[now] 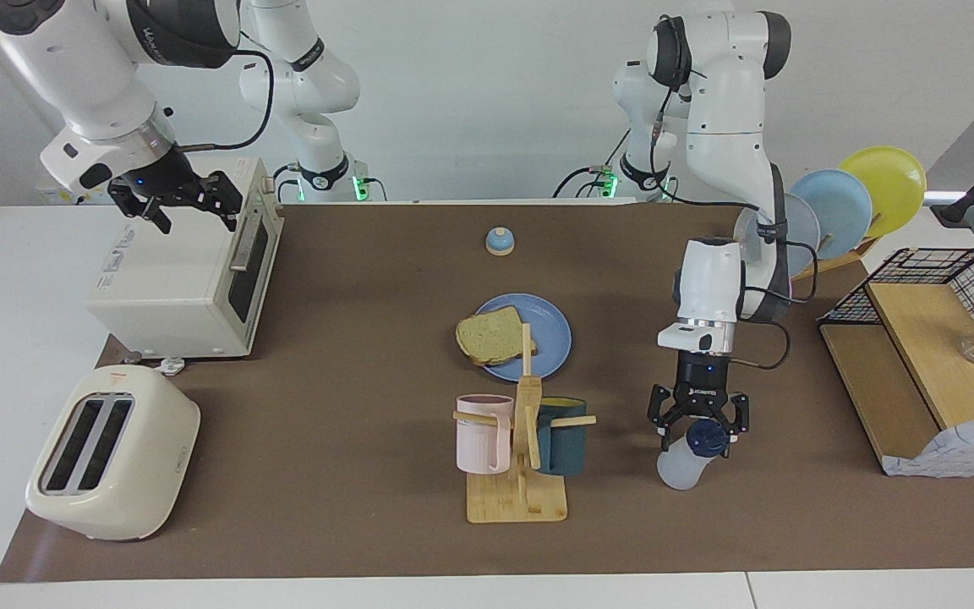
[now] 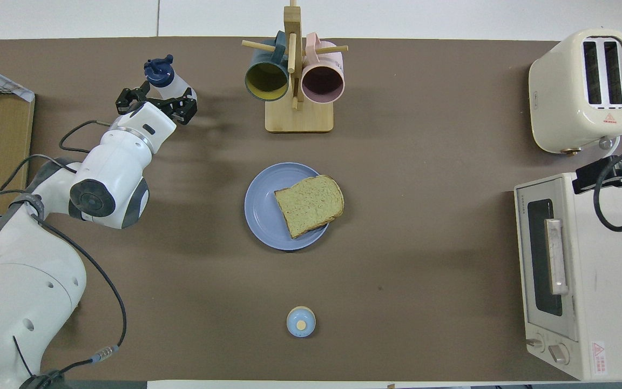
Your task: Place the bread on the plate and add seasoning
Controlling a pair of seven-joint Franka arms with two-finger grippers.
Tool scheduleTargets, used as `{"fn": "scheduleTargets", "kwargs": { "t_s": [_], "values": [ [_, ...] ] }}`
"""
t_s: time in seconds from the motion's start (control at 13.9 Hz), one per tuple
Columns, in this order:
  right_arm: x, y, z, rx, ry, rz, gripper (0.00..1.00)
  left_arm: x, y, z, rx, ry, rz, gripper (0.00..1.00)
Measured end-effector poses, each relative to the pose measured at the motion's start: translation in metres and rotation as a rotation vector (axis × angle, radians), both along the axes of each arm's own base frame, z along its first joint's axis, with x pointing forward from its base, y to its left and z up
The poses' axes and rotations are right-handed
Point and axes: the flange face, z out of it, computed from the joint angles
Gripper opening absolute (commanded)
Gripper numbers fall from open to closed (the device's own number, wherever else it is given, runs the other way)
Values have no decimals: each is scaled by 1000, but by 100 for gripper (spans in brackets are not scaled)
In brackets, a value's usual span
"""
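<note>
The bread [image 1: 489, 337] lies on the plate [image 1: 551, 335] at mid-counter, overhanging its rim toward the right arm's end. The left gripper [image 1: 697, 430] stands with jaws spread wide around the seasoning [image 1: 688, 460], gripping nothing; the bottle stands beside the mug rack [image 1: 521, 448], toward the left arm's end. The seasoning step looks done, so next it should lift clear; the right gripper [image 1: 185, 201] waits, jaws open, over the toaster oven [image 1: 174, 279].

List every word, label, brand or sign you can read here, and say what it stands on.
"TOSHIBA": seemingly, along the toaster oven front edge; small, uncertain.
Red triangle warning sign: on the toaster; wording under it unreadable.
Red-and-white sticker: oven's lower corner; unreadable.
White lettering: on the left gripper body; unreadable.
</note>
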Motion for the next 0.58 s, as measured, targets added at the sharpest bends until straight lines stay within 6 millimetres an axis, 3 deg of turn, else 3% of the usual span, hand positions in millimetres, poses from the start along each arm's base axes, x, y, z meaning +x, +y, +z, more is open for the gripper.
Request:
{"fn": "scheduleTargets", "kwargs": {
  "t_s": [0.29,0.58],
  "values": [
    [0,2,0,0,-3,4,100,-15,5,2,-7,12,3,100],
    [3,3,2,-1,-28,6,100,-54,15,24,-30,33,14,100]
  ]
}}
